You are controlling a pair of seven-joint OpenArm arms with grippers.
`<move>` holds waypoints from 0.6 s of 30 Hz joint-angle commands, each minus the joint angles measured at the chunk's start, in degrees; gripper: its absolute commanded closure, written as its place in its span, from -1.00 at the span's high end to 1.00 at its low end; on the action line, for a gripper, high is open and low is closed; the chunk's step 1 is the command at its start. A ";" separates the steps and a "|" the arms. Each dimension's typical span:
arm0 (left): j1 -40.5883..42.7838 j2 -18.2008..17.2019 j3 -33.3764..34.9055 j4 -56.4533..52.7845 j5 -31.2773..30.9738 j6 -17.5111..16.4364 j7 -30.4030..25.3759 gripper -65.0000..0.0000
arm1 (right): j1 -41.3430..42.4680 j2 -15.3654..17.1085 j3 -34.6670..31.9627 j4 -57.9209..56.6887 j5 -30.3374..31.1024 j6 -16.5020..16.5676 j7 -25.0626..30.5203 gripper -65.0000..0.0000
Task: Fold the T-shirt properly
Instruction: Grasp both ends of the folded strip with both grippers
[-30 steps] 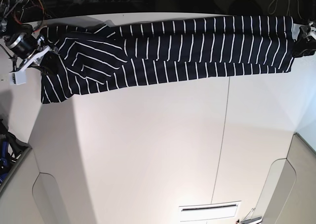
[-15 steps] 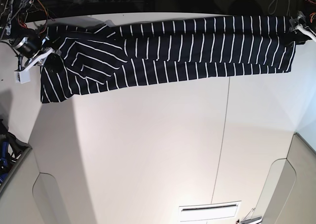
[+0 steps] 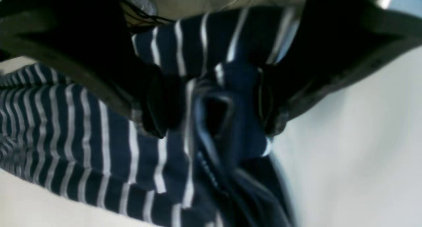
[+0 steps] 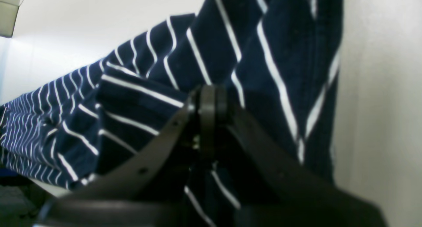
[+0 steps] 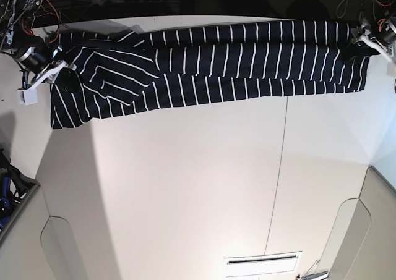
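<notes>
The T-shirt (image 5: 235, 63), dark navy with thin white stripes, lies stretched in a long band along the far edge of the white table (image 5: 198, 187). At its right end my left gripper (image 5: 362, 45) stands open. The left wrist view shows the left gripper (image 3: 212, 121) with jaws wide apart, a bunched corner of the T-shirt (image 3: 82, 138) lying between the pads. At the left end my right gripper (image 5: 62, 73) is shut. In the right wrist view the right gripper (image 4: 207, 98) has its fingertips pressed together on a fold of the T-shirt (image 4: 280, 39).
Cables and electronics (image 5: 31, 8) sit beyond the table's far left corner. A blue object (image 5: 6, 187) shows at the left edge. A seam (image 5: 281, 169) runs down the table, and a white slotted panel (image 5: 263, 264) lies near the front.
The left gripper has moved from the shirt's right edge down and a little left onto its far corner. The right gripper has shifted slightly down. The shirt has barely moved.
</notes>
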 commanded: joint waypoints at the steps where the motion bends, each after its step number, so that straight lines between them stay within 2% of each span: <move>1: 0.26 -0.66 0.76 0.39 0.61 -0.28 0.72 0.35 | 0.57 0.70 0.28 0.90 1.29 0.39 0.50 -1.00; 5: 0.09 -0.63 2.67 0.39 0.57 -0.28 0.59 0.35 | 0.57 0.70 0.28 0.90 1.29 0.39 0.26 -1.00; 7: -0.04 -0.66 2.67 0.39 0.57 -0.28 0.59 0.22 | 0.57 0.70 0.28 0.90 1.31 0.39 0.26 -1.00; 8: -0.07 -0.68 2.67 0.39 0.57 -0.28 0.59 0.03 | 0.59 0.70 0.28 0.92 1.38 0.39 0.28 -1.00; 11: -0.59 -0.66 2.67 0.39 0.61 -0.28 0.09 -0.80 | 0.59 0.85 0.28 0.92 3.37 0.39 0.15 -1.00; 12: -1.01 -0.66 2.67 0.39 0.61 -0.28 -0.48 -1.00 | 0.72 0.92 0.28 1.07 4.07 0.39 0.09 -1.00; 14: -2.27 -0.68 2.64 0.42 0.63 -0.28 -2.01 -1.00 | 0.98 1.01 0.48 1.68 5.62 0.42 -0.31 -1.00; 18: -5.92 -0.79 2.29 0.55 0.79 -0.28 -1.60 -1.00 | 1.55 0.98 2.69 4.35 9.51 0.83 -2.54 -1.00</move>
